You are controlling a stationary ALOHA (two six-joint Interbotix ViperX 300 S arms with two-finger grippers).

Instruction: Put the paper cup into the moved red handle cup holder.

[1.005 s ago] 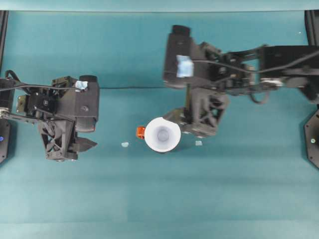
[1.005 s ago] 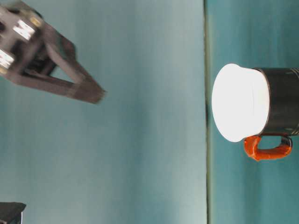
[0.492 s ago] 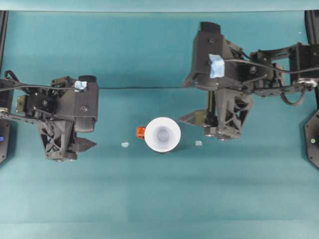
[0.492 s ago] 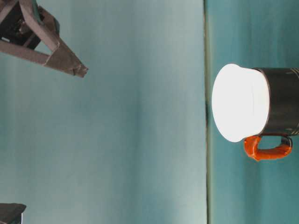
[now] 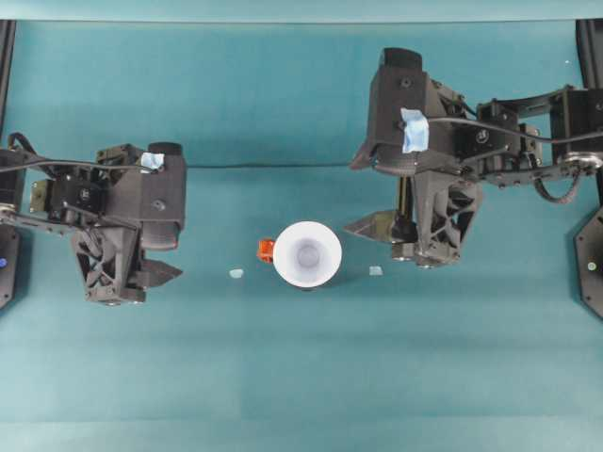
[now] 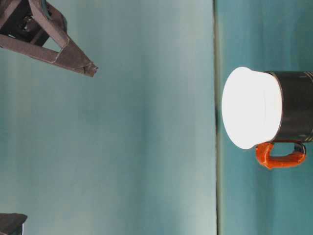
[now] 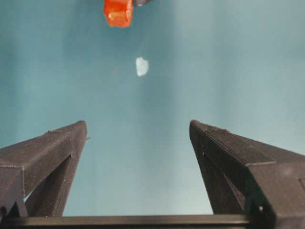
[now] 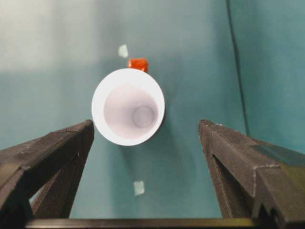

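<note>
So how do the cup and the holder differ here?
The cup is white paper, while the holder is glossy black. The cup has a plain wall; the holder carries an orange-red handle. The cup sits nested inside and its rim sticks out above the holder, which stands on the table. Both are round and upright.

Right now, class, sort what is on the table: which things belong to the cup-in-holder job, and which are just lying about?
Belongs to the job:
- paper cup, already seated in the holder
- red handle cup holder

Just lying about:
- pale scrap on the handle's side of the holder
- pale scrap on the opposite side
</note>
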